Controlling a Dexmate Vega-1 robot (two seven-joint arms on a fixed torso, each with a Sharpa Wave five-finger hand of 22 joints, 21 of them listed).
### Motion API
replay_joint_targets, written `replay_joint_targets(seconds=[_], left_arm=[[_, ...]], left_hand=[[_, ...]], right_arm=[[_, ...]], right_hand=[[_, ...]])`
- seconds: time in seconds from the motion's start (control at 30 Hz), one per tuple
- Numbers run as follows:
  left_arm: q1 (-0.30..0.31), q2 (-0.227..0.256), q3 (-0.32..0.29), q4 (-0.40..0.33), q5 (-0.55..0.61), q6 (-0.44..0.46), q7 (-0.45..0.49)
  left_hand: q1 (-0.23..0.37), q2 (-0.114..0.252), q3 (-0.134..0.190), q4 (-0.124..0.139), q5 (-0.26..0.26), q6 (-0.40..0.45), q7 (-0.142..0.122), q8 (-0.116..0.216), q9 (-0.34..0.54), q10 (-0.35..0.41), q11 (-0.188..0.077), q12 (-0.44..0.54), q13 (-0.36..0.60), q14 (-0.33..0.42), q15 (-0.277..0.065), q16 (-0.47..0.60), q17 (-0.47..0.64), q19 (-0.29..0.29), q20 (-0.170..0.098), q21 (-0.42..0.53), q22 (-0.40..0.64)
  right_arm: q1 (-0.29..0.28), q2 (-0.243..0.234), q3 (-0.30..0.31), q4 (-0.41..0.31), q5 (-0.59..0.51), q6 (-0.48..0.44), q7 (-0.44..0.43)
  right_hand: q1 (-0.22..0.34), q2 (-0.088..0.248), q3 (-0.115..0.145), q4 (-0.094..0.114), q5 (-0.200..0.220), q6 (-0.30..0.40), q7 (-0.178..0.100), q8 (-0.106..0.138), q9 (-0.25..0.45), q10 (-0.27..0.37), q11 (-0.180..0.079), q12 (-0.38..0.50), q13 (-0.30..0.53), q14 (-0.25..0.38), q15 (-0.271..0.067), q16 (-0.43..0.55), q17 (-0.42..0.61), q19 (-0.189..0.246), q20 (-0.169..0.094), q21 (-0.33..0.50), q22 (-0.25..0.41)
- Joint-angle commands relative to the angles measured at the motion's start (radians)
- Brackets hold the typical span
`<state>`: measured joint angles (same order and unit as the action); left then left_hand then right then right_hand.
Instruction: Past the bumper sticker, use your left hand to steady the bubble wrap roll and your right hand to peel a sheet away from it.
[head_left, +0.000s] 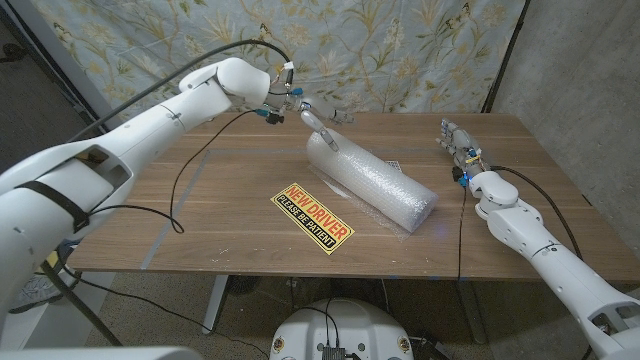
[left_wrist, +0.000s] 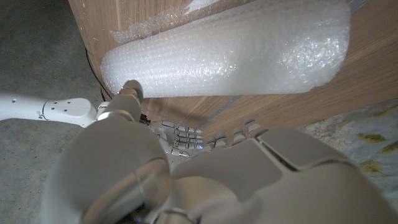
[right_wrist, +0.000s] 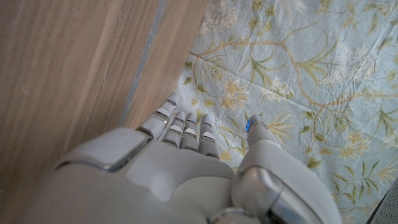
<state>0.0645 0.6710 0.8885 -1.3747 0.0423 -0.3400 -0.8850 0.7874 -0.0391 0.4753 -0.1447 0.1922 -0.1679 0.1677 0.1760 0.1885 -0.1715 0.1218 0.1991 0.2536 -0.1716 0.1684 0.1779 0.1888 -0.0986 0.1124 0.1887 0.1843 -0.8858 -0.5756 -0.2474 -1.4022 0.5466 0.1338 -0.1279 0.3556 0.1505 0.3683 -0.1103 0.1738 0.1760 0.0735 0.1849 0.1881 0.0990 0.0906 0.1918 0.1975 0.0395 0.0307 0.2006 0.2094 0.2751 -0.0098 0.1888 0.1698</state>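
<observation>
Left hand at the far end of the bubble wrap roll, right hand waiting off to the side.

The long white roll of bubble wrap (head_left: 372, 181) lies slanted on the brown wooden table (head_left: 200, 215), just behind the yellow and black bumper sticker (head_left: 313, 217); the left hand (head_left: 318, 123) reaches over the roll's far end with its fingers (head_left: 326, 135) spread and its fingertips above the wrap, gripping nothing; the right hand (head_left: 457, 143) holds nothing, its fingers straight and close together, well apart from the roll near the table's right side; a flowery blue cloth (head_left: 400, 50) hangs behind.
</observation>
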Motion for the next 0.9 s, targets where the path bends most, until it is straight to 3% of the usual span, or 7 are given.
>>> replay_joint_targets(seconds=[0.03,0.53,0.9], left_arm=[[-0.021,0.003,0.032,-0.065,0.045,0.075,-0.054],[-0.038,-0.005,0.067,-0.072,0.085,0.1,-0.057],[-0.083,-0.054,0.098,0.023,0.097,0.051,-0.053]], left_hand=[[-0.013,-0.001,-0.007,0.003,-0.003,-0.089,-0.004,-0.003,0.005,-0.091,0.008,0.003,0.005,-0.068,0.004,0.001,0.003,-0.012,0.003,-0.003,0.002],[0.0,0.003,-0.006,-0.004,-0.006,-0.107,-0.003,0.004,0.005,-0.098,0.011,0.009,0.008,-0.07,0.012,0.007,0.003,-0.014,0.003,0.003,0.003],[0.01,0.003,-0.006,-0.01,-0.009,-0.115,-0.007,0.009,0.005,-0.099,0.007,0.013,0.01,-0.073,0.012,0.008,0.003,-0.016,0.001,0.005,0.003]], right_arm=[[-0.03,-0.025,0.015,-0.054,-0.005,-0.034,-0.011],[-0.037,-0.03,0.021,-0.047,-0.004,-0.052,-0.004],[-0.048,-0.029,0.029,-0.049,0.0,-0.05,-0.006]], right_hand=[[-0.009,-0.003,-0.007,0.002,0.003,-0.013,0.004,-0.003,0.005,-0.007,0.003,-0.004,0.005,-0.012,0.007,-0.004,0.002,-0.012,-0.006,-0.004,0.003],[-0.012,-0.002,-0.008,0.001,0.004,-0.032,0.006,-0.004,0.005,-0.024,0.009,-0.006,0.006,-0.028,0.015,-0.006,0.003,-0.028,-0.006,-0.006,0.003],[-0.013,-0.001,-0.009,0.0,0.004,-0.051,0.011,-0.006,0.005,-0.035,0.011,-0.005,0.006,-0.037,0.02,-0.006,0.002,-0.037,-0.004,-0.006,0.003]])
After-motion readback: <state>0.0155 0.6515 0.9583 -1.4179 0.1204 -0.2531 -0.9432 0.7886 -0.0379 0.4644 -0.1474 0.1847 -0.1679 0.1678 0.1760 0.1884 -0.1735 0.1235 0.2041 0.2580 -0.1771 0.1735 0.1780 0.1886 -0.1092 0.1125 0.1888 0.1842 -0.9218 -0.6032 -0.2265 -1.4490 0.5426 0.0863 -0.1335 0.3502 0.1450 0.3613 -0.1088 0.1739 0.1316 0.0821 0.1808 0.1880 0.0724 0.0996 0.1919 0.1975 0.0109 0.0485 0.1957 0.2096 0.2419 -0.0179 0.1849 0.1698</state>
